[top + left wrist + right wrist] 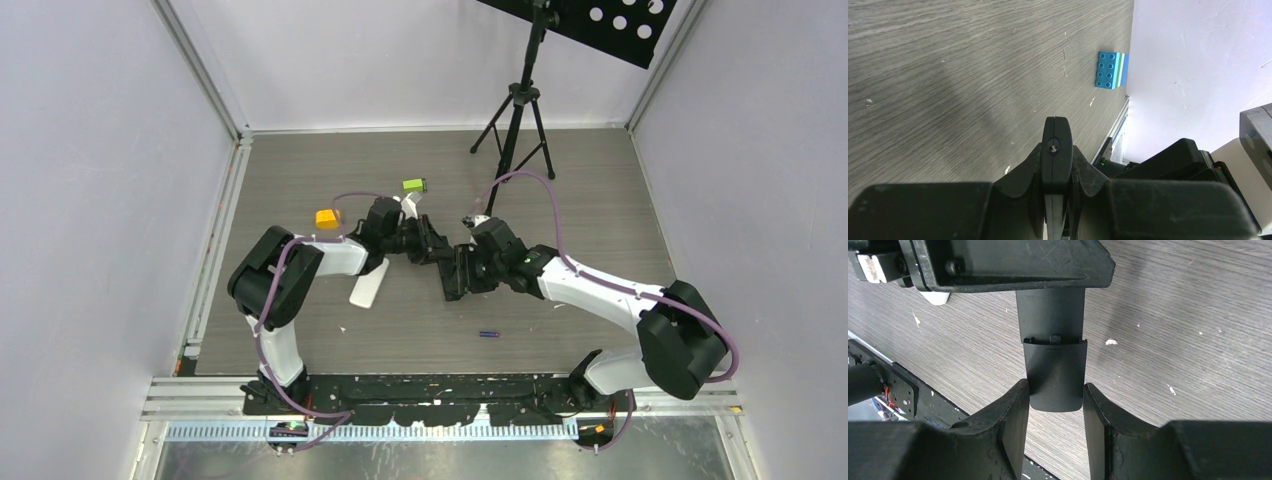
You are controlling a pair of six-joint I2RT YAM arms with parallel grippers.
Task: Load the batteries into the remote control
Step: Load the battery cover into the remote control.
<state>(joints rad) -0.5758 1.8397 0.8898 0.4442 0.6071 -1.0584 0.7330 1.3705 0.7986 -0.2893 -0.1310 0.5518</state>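
Both hands grip the remote (pixel 1054 365).
The left hand (pixel 1057 160) and right hand (pixel 1055 390) squeeze its ends; a blue battery (pixel 488 333) lies on the bench (pixel 300 170).

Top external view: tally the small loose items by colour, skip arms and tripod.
Orange: 1, block
Green: 1, block
White: 1, flat oblong piece
Blue-purple: 1, battery
Black: 1, remote control
Total: 5
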